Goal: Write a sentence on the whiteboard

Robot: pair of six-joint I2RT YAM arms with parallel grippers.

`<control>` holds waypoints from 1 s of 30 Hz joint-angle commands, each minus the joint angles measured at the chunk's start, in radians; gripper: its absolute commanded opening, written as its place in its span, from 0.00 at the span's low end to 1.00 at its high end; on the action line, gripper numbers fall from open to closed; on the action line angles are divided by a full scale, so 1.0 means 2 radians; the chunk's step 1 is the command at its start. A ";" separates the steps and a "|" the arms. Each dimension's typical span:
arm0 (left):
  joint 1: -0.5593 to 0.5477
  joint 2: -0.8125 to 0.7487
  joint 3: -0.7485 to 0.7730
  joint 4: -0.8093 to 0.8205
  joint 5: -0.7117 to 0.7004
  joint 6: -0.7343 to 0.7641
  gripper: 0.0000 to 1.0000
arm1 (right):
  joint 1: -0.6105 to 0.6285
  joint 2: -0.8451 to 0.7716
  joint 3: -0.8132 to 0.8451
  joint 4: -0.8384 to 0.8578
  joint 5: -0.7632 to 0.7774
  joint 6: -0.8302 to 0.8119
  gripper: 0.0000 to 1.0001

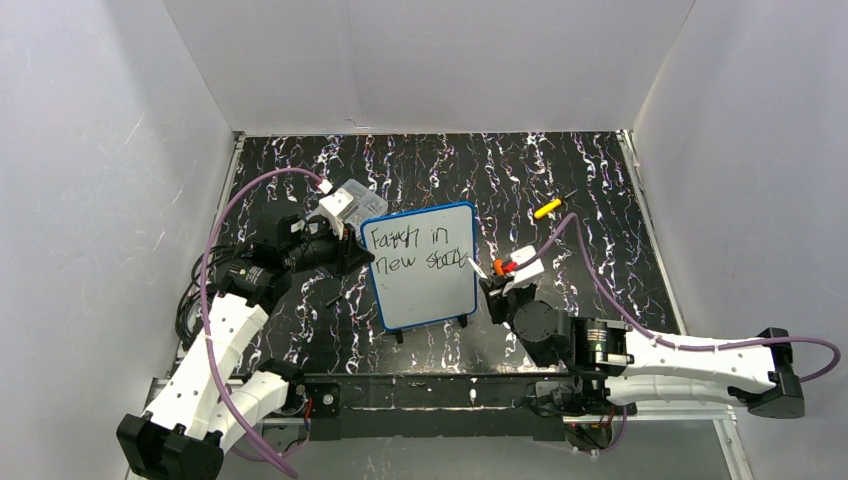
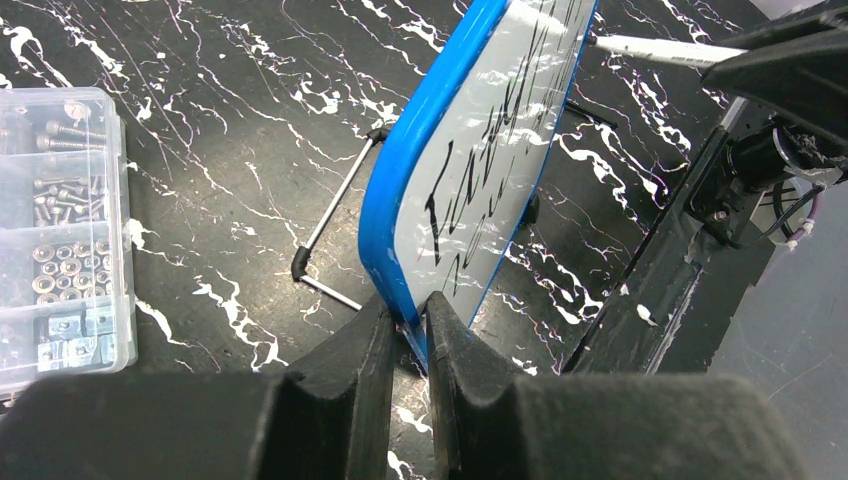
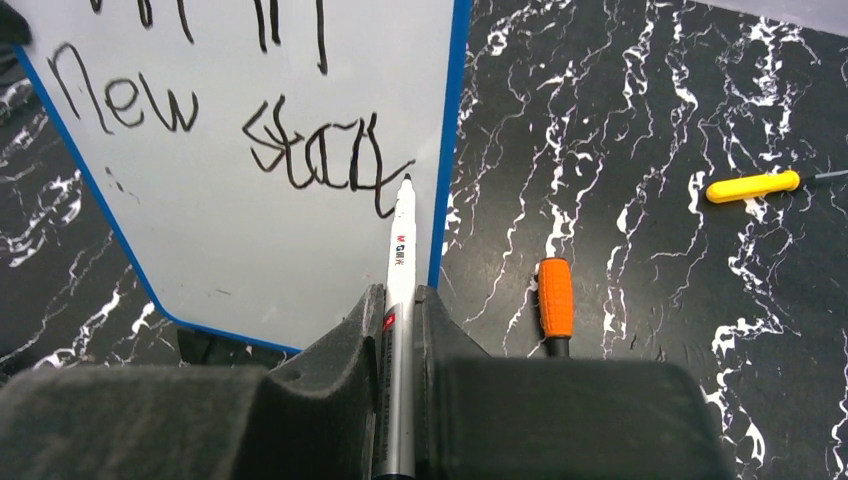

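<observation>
The whiteboard [image 1: 422,268], blue-framed, stands tilted at mid table. The sentence [image 1: 412,250] runs in two lines of black handwriting; it also shows in the right wrist view [image 3: 310,150]. My left gripper [image 1: 348,248] is shut on the board's left blue edge [image 2: 395,250], its jaws pinching the frame [image 2: 412,325]. My right gripper [image 1: 495,290] is shut on a white and silver marker [image 3: 398,290]. The marker's black tip touches the board at the end of the second line [image 3: 405,182]. The marker also shows in the left wrist view [image 2: 660,50].
A clear compartment box of screws [image 1: 350,203] [image 2: 55,230] sits behind the left gripper. An orange-handled tool [image 3: 555,300] lies right of the board; a yellow-handled screwdriver [image 1: 548,208] [image 3: 750,186] lies farther right. The board's wire stand [image 2: 335,215] rests on the table.
</observation>
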 commanded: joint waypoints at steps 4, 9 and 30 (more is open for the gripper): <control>-0.005 0.008 -0.012 -0.038 -0.001 0.010 0.00 | -0.003 -0.014 0.007 0.066 0.039 -0.044 0.01; -0.005 0.009 -0.011 -0.038 -0.001 0.010 0.00 | -0.003 0.002 0.011 0.067 0.040 -0.052 0.01; -0.005 0.010 -0.011 -0.038 0.000 0.010 0.00 | -0.003 -0.004 0.005 -0.024 0.031 0.032 0.01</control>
